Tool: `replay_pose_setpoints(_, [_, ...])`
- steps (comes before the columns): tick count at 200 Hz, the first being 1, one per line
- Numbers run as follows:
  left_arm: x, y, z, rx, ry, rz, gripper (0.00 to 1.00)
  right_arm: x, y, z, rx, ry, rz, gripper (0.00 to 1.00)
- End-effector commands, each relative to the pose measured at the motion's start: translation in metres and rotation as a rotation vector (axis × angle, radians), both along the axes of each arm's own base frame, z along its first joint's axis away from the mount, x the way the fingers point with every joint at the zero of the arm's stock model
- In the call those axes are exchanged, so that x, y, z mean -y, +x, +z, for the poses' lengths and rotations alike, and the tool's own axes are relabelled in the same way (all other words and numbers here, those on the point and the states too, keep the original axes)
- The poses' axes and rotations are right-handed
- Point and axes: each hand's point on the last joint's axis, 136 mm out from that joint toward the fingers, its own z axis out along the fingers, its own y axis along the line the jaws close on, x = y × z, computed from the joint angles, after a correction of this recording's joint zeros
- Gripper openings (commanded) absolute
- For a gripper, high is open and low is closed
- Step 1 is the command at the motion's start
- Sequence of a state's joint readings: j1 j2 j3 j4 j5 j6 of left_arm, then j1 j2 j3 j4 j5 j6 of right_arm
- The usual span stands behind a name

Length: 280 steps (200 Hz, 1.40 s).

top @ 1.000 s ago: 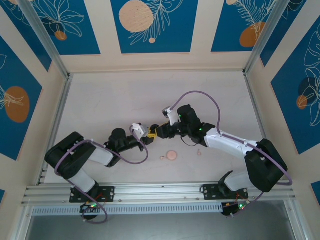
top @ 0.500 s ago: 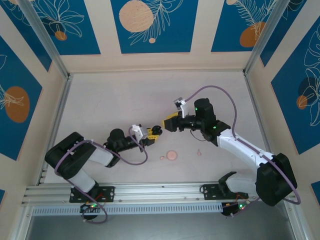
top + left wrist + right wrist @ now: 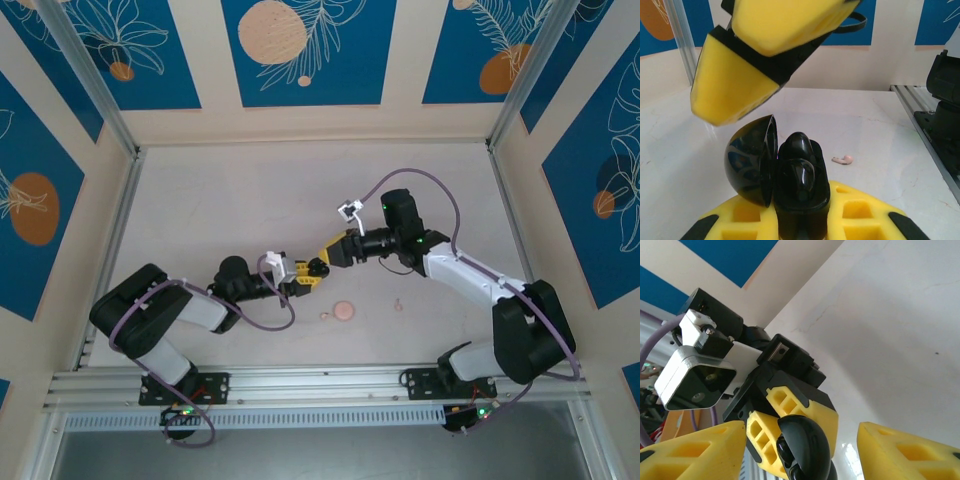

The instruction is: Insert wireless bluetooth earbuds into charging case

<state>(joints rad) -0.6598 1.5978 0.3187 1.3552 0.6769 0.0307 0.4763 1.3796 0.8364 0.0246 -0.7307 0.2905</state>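
My left gripper [image 3: 308, 273] is shut on the black charging case [image 3: 800, 175], holding it upright well above the table. The case's lid [image 3: 747, 160] is swung open to the left, and a glossy black shape sits in the case's mouth. My right gripper [image 3: 335, 252] is open and hovers close above the case, with its yellow fingers [image 3: 735, 85] overhead in the left wrist view. In the right wrist view the case [image 3: 807, 442] lies between my spread fingers. A pale pink earbud [image 3: 843, 159] lies on the table beyond the case.
A pale pink round disc [image 3: 343, 310] lies on the table in front of the grippers. One tiny pink bud [image 3: 324, 316] is just left of it and another [image 3: 398, 306] lies to its right. An aluminium rail [image 3: 300, 385] runs along the near edge.
The right gripper drew back up and to the right from the case, then moved slightly toward it again. The left arm and the case barely moved.
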Motion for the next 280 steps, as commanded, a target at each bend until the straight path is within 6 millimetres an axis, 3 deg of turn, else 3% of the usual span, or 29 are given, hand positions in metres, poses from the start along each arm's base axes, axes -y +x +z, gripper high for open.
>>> replay_pose_setpoints(1, [0.004, -0.006, 0.022, 0.052, -0.055, -0.042, 0.09, -0.007, -0.010, 0.007, -0.011, 0.025, 0.076, 0.60])
replay_pose_setpoints(73, [0.000, 0.001, 0.021, 0.053, -0.053, 0.015, 0.09, -0.009, -0.021, 0.003, -0.036, 0.019, 0.111, 0.55])
replay_pose_setpoints(137, [-0.002, 0.006, 0.015, 0.037, -0.043, 0.048, 0.10, 0.007, -0.035, 0.027, 0.051, 0.102, 0.105, 0.49])
replay_pose_setpoints(163, [-0.004, 0.011, 0.014, 0.020, -0.044, 0.080, 0.10, 0.015, -0.026, 0.024, 0.047, 0.075, 0.033, 0.48])
replay_pose_setpoints(189, [-0.006, 0.019, 0.009, -0.015, -0.024, 0.129, 0.10, 0.025, -0.004, 0.012, 0.022, 0.011, -0.109, 0.48])
replay_pose_setpoints(247, [-0.005, 0.006, 0.016, -0.040, -0.031, 0.066, 0.10, 0.026, -0.001, 0.011, 0.110, 0.025, -0.108, 0.52])
replay_pose_setpoints(280, [-0.008, 0.017, 0.016, -0.122, -0.021, 0.127, 0.10, 0.033, 0.002, 0.020, 0.165, 0.019, -0.166, 0.53])
